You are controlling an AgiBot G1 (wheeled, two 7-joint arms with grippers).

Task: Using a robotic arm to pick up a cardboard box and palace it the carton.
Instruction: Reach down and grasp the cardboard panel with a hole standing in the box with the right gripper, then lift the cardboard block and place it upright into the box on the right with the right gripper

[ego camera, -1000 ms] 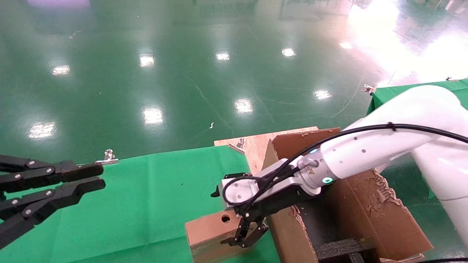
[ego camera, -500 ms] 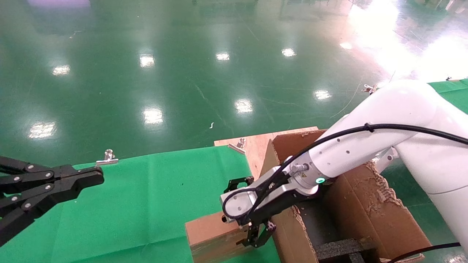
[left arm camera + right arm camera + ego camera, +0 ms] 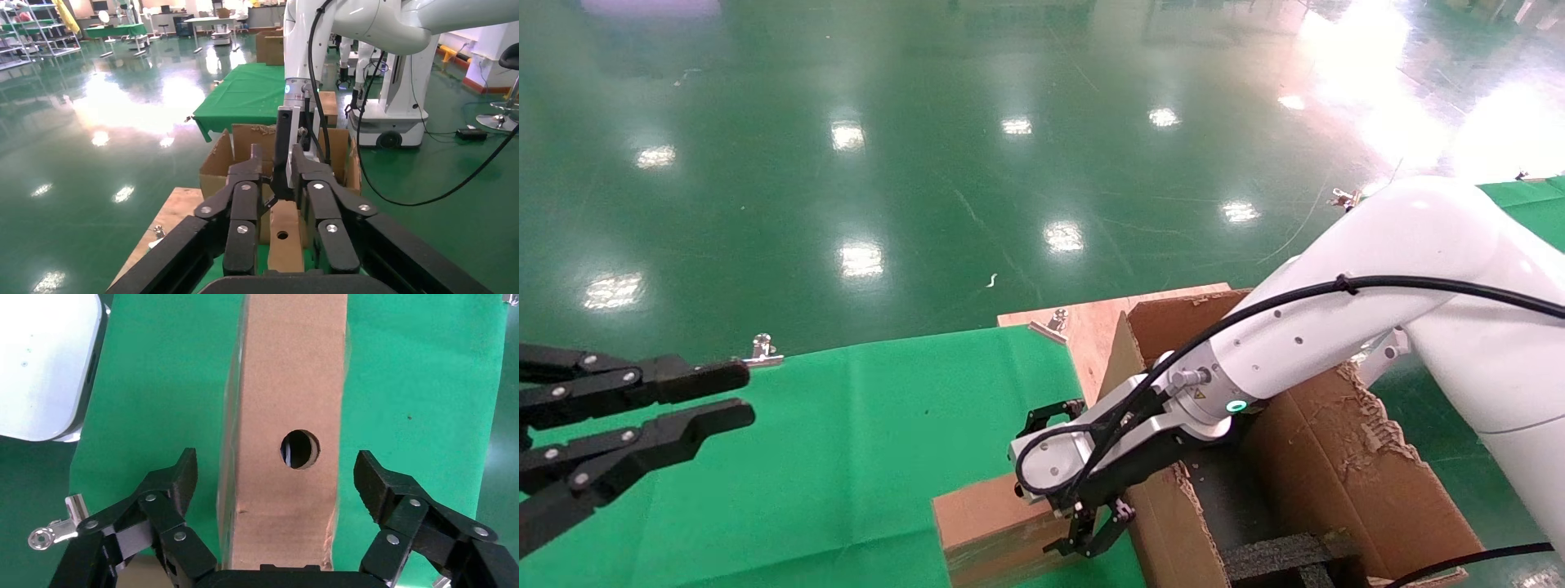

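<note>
Grasp not yet made: the right gripper (image 3: pixel 275 478) is wide open around the cardboard box (image 3: pixel 287 404).

The robotic arm (image 3: pixel 1303 343) is low over the box, one finger on each side, neither touching. Closing, lifting and placing into the carton (image 3: pixel 1328 465) are left. The box is plain brown with a round hole on top; it stands on the green cloth (image 3: pixel 862 425), just beside the carton. The left gripper (image 3: pixel 695 396) waits apart, slightly spread.

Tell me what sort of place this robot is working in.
Most likely a robotics lab or factory test hall: a glossy green painted floor, work tables draped in green cloth, and in the left wrist view other tables, shelving and a wheeled white robot base behind.
</note>
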